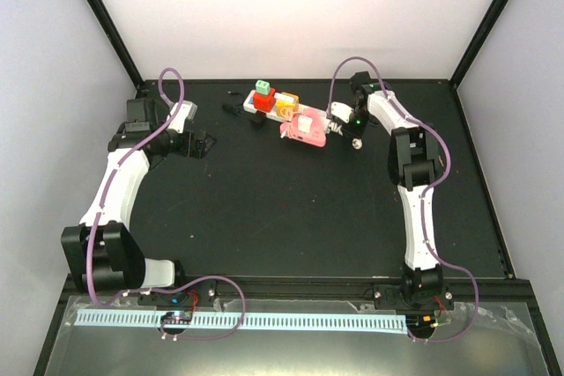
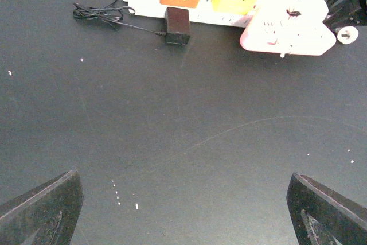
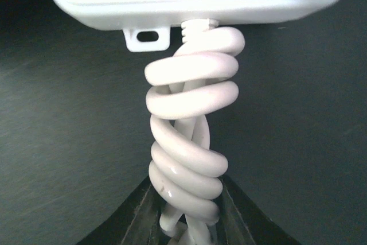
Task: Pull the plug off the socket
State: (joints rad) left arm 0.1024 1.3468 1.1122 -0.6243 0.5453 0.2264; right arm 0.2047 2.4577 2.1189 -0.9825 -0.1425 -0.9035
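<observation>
Currently: socket [image 1: 251, 105] flat on desk [image 1: 291, 209], long axis roughly 10-to-4 o'clock from above, cord [image 3: 189, 113] end at 4; right pincer [image 3: 186, 202] clamped on cord, left pincer [image 2: 183, 210] wide.

From my end the table [image 1: 291, 217] is a matte black top with a few pale specks and a faint curved scuff. It's boxed in by plain white walls [image 1: 291, 6] at the back and both sides, with black frame posts [image 1: 100, 15] in the corners. Light's bright and even, and a pale blue slotted strip [image 1: 291, 320] runs along the near edge over a shiny metal surface [image 1: 291, 354].
</observation>
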